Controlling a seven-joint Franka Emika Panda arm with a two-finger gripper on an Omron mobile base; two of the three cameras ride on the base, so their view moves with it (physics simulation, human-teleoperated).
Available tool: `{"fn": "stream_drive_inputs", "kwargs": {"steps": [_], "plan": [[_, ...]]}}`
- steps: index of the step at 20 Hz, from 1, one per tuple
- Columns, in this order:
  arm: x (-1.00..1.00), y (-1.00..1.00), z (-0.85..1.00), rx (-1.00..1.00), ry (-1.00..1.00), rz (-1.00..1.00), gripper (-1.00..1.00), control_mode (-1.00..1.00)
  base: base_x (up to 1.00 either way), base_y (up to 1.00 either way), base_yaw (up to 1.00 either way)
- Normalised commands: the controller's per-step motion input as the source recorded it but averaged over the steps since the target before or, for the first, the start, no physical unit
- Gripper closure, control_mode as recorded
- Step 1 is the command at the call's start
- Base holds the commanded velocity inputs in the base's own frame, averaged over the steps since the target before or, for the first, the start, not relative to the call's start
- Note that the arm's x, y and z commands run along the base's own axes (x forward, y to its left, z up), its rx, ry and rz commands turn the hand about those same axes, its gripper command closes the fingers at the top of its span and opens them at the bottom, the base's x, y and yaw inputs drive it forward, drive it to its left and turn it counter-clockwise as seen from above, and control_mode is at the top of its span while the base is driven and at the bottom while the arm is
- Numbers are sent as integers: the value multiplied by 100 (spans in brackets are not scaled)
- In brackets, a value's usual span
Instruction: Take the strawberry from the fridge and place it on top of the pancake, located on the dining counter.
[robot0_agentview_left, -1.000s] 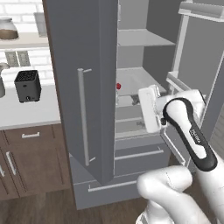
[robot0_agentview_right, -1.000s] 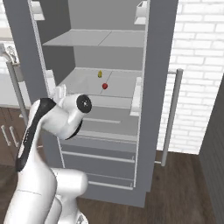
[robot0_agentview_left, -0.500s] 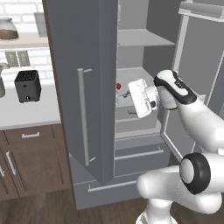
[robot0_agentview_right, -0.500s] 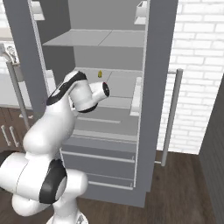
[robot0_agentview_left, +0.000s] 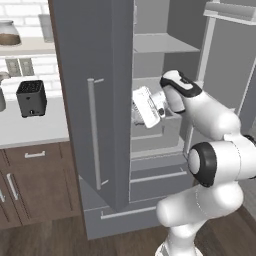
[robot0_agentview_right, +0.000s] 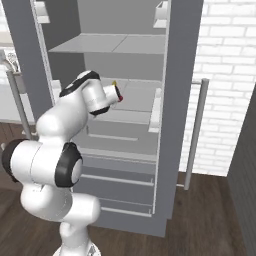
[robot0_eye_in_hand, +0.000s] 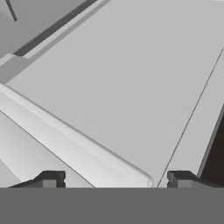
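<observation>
Tall grey French-door fridge (robot0_agentview_left: 95, 125), both upper doors swung open, long vertical bar handle on each; two lower drawers shut beneath the open compartment. Interior: pale grey shelves (robot0_agentview_right: 112, 44), one high and one at mid height, with white door bins on the inner faces of the doors. White robot arm with dark joints reaches to the inner side of the left door; its two-finger gripper (robot0_eye_in_hand: 116, 178) sits at that door's inner face by a door bin, the two small dark fingertips (robot0_eye_in_hand: 51, 178) standing well apart with the door's pale inner panel between them and nothing clamped. Tiny bright red rounded strawberry (robot0_agentview_right: 120, 98), on the mid shelf of the fridge, seen in the right base view as a red speck right beside the robot's arm; the hand does not touch it. Small yellow oblong item (robot0_agentview_right: 114, 83), on the same shelf, just behind and above the strawberry in that view. Left of the fridge in the left base view: white wall counter (robot0_agentview_left: 30, 132) over brown wooden cabinets (robot0_agentview_left: 35, 185), bearing a small black boxy toaster (robot0_agentview_left: 31, 98); a glass jar (robot0_agentview_left: 9, 33) on a pale shelf above, against white brick tile. Right of the fridge in the right base view: white brick wall (robot0_agentview_right: 225, 75) and dark wood floor (robot0_agentview_right: 205, 215).
</observation>
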Motion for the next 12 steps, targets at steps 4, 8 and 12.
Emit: {"fn": "stream_drive_inputs", "kwargs": {"steps": [4, 8, 12], "plan": [[0, 56, -8, 0, 0, 6, -100, -100, 0, 0, 0], [-12, 64, -11, 0, 0, 2, -100, -100, 0, 0, 0], [-36, 62, -7, 0, 0, 0, -100, -100, 0, 0, 0]]}}
